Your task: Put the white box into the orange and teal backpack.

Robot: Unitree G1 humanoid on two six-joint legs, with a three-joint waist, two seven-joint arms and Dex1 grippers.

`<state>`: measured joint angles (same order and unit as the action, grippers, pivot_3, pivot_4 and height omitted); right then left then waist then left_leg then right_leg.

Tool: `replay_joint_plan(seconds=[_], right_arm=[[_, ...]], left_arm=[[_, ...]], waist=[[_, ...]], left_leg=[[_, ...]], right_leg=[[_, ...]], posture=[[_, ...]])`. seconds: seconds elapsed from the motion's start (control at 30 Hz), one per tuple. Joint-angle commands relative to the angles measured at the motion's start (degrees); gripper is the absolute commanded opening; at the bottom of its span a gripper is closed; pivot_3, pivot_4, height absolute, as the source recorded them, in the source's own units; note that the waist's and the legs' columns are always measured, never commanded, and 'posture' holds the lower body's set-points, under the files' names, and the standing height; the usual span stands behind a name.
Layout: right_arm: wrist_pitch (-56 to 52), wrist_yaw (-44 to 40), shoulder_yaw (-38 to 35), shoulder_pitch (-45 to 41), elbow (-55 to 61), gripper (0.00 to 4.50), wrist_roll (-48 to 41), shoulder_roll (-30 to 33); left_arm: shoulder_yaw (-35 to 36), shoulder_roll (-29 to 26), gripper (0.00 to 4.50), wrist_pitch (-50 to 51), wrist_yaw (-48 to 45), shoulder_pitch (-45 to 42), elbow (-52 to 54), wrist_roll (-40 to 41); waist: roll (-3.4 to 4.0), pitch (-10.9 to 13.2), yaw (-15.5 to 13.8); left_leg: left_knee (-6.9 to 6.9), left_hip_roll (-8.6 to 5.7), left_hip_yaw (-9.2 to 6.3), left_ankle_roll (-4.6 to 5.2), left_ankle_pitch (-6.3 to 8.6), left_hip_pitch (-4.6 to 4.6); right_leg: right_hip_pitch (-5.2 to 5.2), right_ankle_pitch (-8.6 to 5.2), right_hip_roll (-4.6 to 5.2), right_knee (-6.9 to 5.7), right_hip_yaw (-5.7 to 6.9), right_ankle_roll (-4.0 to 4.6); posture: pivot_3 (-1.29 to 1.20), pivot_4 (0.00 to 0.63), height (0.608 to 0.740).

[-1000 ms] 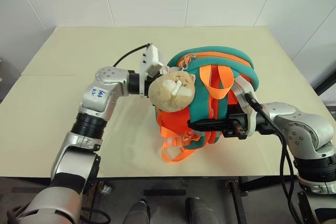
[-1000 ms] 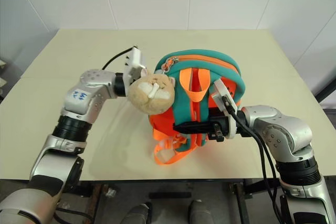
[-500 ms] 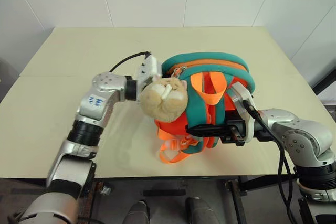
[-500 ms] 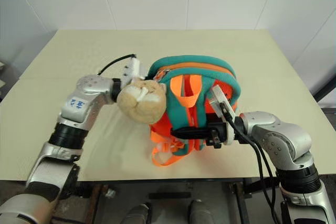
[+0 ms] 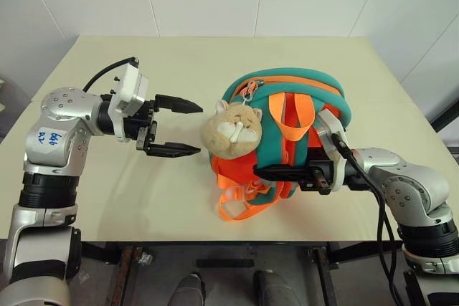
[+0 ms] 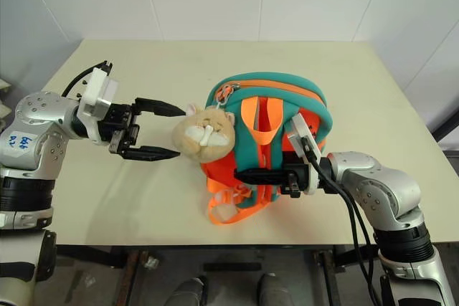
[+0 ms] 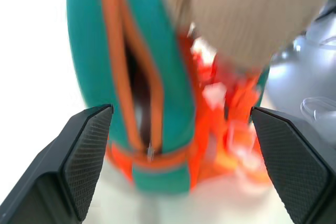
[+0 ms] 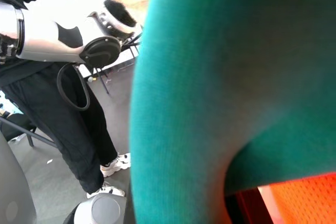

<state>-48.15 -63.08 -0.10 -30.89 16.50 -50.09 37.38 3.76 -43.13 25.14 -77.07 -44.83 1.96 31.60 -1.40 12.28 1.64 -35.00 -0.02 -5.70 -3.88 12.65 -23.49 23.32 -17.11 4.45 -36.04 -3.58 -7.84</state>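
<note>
The orange and teal backpack (image 5: 287, 130) stands upright near the middle of the cream table (image 5: 107, 177), its plush animal keychain (image 5: 233, 130) hanging off the zipper on the side facing the left arm. The zipper slot along the top gapes a little — dark inside in the left wrist view. The white box cannot be made out anywhere.

Left gripper (image 5: 188, 128) — fingers spread wide, level, pointing at the plush, just short of it, holding nothing.

Right gripper (image 5: 269, 172) — fingers together, pinched on the backpack's front among the teal straps and orange webbing.

A person in dark trousers (image 8: 79, 124) stands off to the left.
</note>
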Motion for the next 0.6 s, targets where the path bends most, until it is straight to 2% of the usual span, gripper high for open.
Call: replay_joint_plan(seconds=[0.03, 0.23, 0.43, 0.53, 0.6], right_arm=[[1.3, -0.8, -0.2, -0.9, 0.2, 0.0, 0.0, -0.4], [1.8, -1.9, 0.5, -1.4, -1.0, 0.0, 1.0, -0.4], [2.0, -2.1, 0.9, -2.0, -1.2, 0.0, 1.4, -0.9], [1.9, -2.0, 0.8, -2.0, -1.1, 0.0, 1.4, -1.0], [1.9, -1.8, 0.6, -1.6, -0.7, 0.0, 1.4, -1.0]], left_arm=[[2.5, 0.3, 4.48, 4.0, 4.0, 2.3, 8.0, 4.6], [2.9, 1.3, 4.48, 8.2, 8.5, 5.9, 15.7, 9.9], [0.4, 9.4, 4.48, 3.6, 15.6, 4.6, 15.3, 7.5], [-0.1, 10.0, 4.48, 2.5, 16.1, 5.0, 15.5, 6.5], [0.9, 9.0, 4.08, 1.0, 15.6, 5.4, 14.3, 5.6]], waist=[[0.0, 0.0, 0.1], [0.0, 0.0, 0.0], [0.0, 0.0, -0.1], [0.0, 0.0, 0.0], [0.0, 0.0, 0.1]], left_leg=[[0.0, 0.0, 0.01, 0.0, 0.0, 0.02], [-0.06, 0.0, 0.01, -0.01, -0.01, 0.08], [-0.09, -0.01, 0.01, 0.0, -0.01, 0.25], [-0.11, -0.02, 0.0, 0.0, -0.01, 0.25], [-0.08, -0.01, 0.01, 0.0, 0.0, 0.27]], right_leg=[[0.0, 0.0, 0.0, -0.02, 0.0, 0.0], [-0.04, 0.0, -0.01, -0.1, -0.01, 0.01], [-0.33, 0.02, -0.01, 0.03, 0.0, 0.02], [-0.38, 0.05, 0.0, 0.11, 0.0, -0.02], [-0.37, 0.05, -0.01, 0.1, 0.0, -0.01]], posture=[[0.0, 0.15, 0.74], [0.0, 0.15, 0.74], [0.0, 0.15, 0.74], [0.0, 0.15, 0.74], [0.0, 0.15, 0.74]])
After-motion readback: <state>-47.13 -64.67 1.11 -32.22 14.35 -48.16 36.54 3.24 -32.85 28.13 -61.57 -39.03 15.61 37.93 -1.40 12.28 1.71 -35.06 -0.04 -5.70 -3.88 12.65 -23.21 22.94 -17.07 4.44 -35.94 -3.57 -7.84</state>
